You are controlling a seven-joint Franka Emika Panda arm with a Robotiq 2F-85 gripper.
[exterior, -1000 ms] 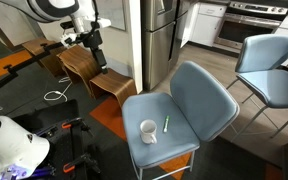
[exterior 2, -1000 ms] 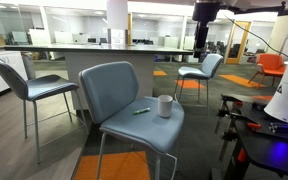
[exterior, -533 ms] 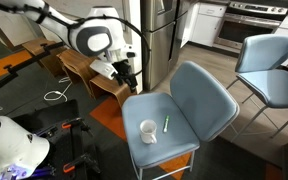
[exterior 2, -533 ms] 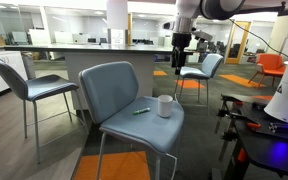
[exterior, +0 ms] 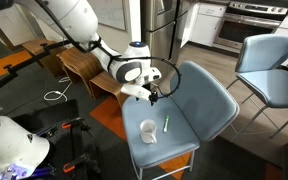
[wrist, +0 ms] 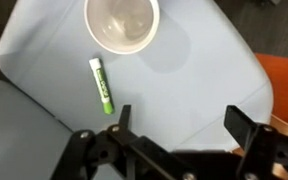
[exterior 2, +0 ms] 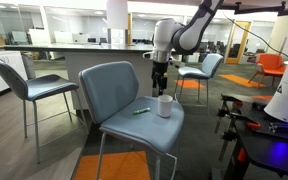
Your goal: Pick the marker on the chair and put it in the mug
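Marker (wrist: 102,85): lies flat on the chair (wrist: 204,70), a padded blue seat, just beside the mug (wrist: 122,25) but not touching it.
Handling: likely light, stiff and smooth; could roll.
Hold: across the middle of the barrel.
Tool (wrist: 181,125): spread wide, empty, above the seat.
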